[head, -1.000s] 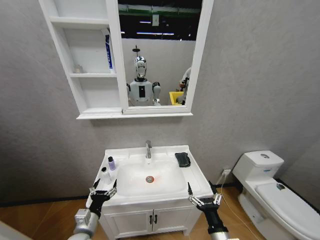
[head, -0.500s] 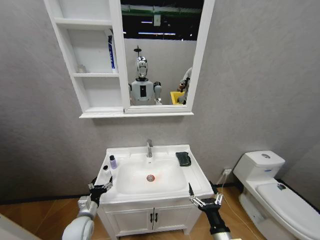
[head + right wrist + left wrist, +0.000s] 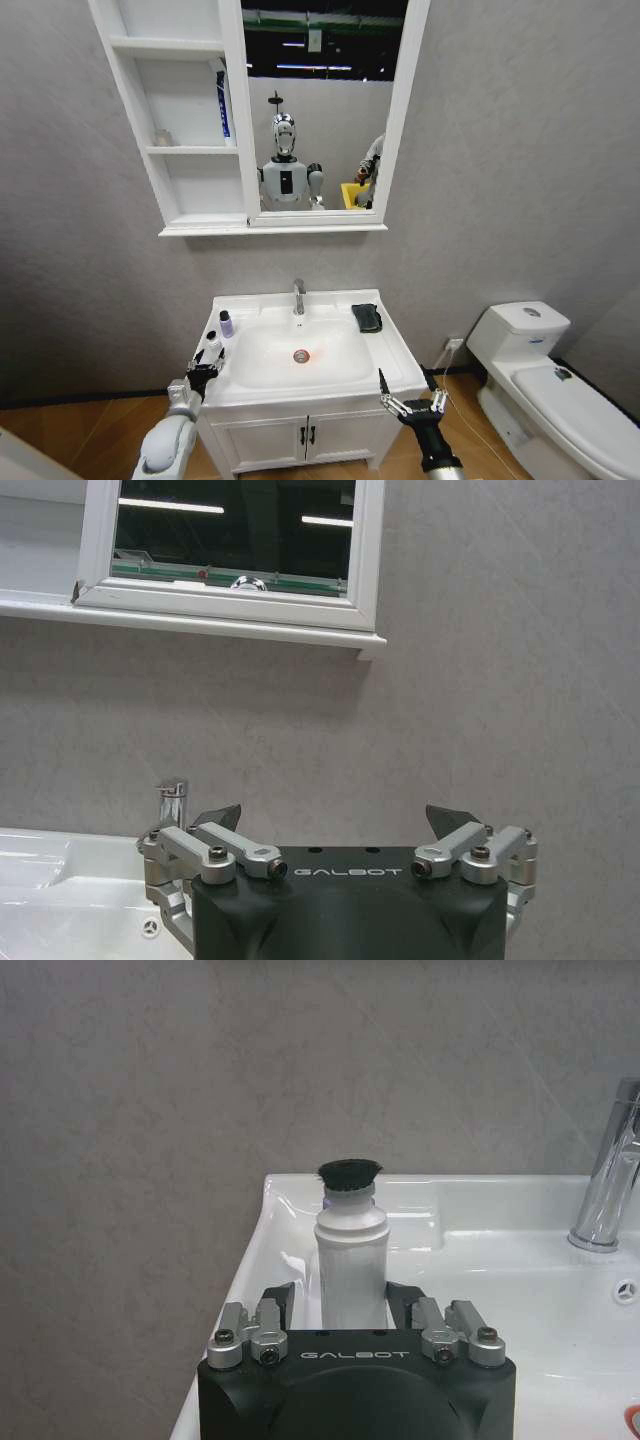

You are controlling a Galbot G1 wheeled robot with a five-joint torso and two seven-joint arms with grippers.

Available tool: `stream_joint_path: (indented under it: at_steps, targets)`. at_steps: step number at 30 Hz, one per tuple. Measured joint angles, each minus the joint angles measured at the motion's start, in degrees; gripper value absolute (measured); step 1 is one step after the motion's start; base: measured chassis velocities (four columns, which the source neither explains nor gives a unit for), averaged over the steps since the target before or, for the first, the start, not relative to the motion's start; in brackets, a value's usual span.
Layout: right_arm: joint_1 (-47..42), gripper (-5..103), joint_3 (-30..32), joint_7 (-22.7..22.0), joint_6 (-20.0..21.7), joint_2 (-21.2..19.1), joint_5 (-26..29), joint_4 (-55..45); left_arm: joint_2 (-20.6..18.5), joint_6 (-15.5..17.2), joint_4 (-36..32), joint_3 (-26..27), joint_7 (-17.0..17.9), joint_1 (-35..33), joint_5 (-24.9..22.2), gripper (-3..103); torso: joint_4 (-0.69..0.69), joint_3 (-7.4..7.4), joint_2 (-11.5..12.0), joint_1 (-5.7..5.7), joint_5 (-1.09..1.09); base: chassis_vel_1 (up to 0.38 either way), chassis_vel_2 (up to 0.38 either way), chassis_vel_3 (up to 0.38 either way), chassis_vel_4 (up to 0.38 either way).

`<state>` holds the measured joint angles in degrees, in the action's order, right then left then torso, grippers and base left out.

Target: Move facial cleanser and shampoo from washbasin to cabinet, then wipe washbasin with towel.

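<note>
A: Head view first: where are the bottles?
B: Both stand on the washbasin [image 3: 395, 352] ledge at about nine o'clock from the drain [image 3: 300, 355]. The purple bottle [image 3: 226, 324] with the black cap is nearer the wall; the white bottle [image 3: 211, 343] sits just in front of it, nearer the front edge.

A: And the left gripper [image 3: 201, 374]?
B: It is at the front-left corner of the basin, about eight o'clock from the drain, right at the white bottle. In the left wrist view the gripper [image 3: 338, 1305] has its fingers spread to either side of that white bottle [image 3: 350, 1271], which stands upright between them. Whether the pads touch the bottle I cannot tell. A dark cap [image 3: 349, 1172] shows above the bottle's top.

A: Right gripper [image 3: 410, 405]?
B: Low in front of the basin's front-right corner, at about four o'clock from the drain, fingers splayed wide and holding nothing. Its wrist view shows the same spread fingers [image 3: 220, 821], with the faucet [image 3: 172, 801] beyond them.

A: Towel and cabinet?
B: The towel [image 3: 366, 318] lies folded on the ledge at two o'clock from the drain, to the right of the faucet [image 3: 297, 297]. The cabinet [image 3: 186, 110] hangs on the wall above at twelve o'clock, a blue and white tube [image 3: 220, 102] leaning in its middle shelf beside the mirror [image 3: 322, 105].
</note>
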<state>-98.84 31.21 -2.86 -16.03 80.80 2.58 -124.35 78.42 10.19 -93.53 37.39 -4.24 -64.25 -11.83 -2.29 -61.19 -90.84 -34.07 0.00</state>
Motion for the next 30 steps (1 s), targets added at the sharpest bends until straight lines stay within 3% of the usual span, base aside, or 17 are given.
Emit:
stream_joint_path:
  at_steps: [4,7,11,16,21,22,25,26,28,29,30]
  targets:
    - [-0.18,100,0.23,-0.05,-0.03,0.0,-0.02,-0.2,-0.01,-0.04,0.58,-0.18,-0.14,0.69,-0.04,45,-0.01,0.0,0.0,0.0,-0.01,0.0,0.0,0.0,0.0]
    - [-0.74,100,0.73,-0.12,-0.34,-0.04,-0.02,-0.32,-0.2,-0.13,0.9,-0.19,-0.43,0.89,-0.18,30,-0.01,0.0,0.0,0.0,0.0,0.0,0.0,0.0,0.0]
    - [-0.87,100,0.83,-0.18,-0.46,0.0,0.01,-0.31,-0.54,-0.18,0.22,-0.12,-0.61,0.24,-0.45,30,0.0,0.0,0.0,0.0,-0.01,0.0,0.0,0.0,0.0]
    - [-0.5,100,0.41,-0.22,-0.48,0.25,0.03,-0.09,-3.39,0.27,-5.61,0.06,-0.61,-1.99,-2.27,30,0.0,0.0,0.0,0.0,-0.01,0.0,0.0,0.0,0.0]
    - [0.26,100,-0.01,-0.23,-0.31,0.16,0.03,0.32,-10.66,2.74,-14.48,0.16,0.65,-2.7,-7.93,30,0.0,0.01,0.0,0.0,0.01,0.0,0.0,0.0,0.0]
    - [0.26,100,-0.01,-0.23,-0.31,0.16,0.03,0.32,-10.66,2.74,-14.48,0.16,0.65,-2.7,-7.93,30,0.0,0.01,0.0,0.0,0.01,0.0,0.0,0.0,0.0]
    - [0.89,100,-0.45,-0.31,0.03,0.03,0.04,0.83,-19.88,8.71,-21.23,0.9,2.71,-1.28,-16.9,30,-0.02,0.01,0.0,0.0,-0.02,0.0,0.0,0.0,0.0]
    - [0.89,100,-0.45,-0.31,0.03,0.03,0.04,0.83,-19.88,8.71,-21.23,0.9,2.71,-1.28,-16.9,30,-0.02,0.01,0.0,0.0,-0.02,0.0,0.0,0.0,0.0]
    - [1.14,100,-0.56,-0.54,0.14,0.06,0.05,1.33,-28.26,14.09,-24.87,2.24,5.02,0.19,-26.0,30,0.01,0.0,0.0,0.0,-0.02,0.0,0.0,0.0,0.0]
    - [1.14,100,-0.56,-0.54,0.14,0.06,0.05,1.33,-28.26,14.09,-24.87,2.24,5.02,0.19,-26.0,30,0.01,0.0,0.0,0.0,-0.02,0.0,0.0,0.0,0.0]
    - [1.22,100,-0.57,-0.6,0.14,0.1,0.05,1.65,-32.52,16.97,-26.25,2.66,6.71,1.28,-31.58,30,0.01,0.01,0.0,0.0,0.01,0.0,0.0,0.0,0.0]
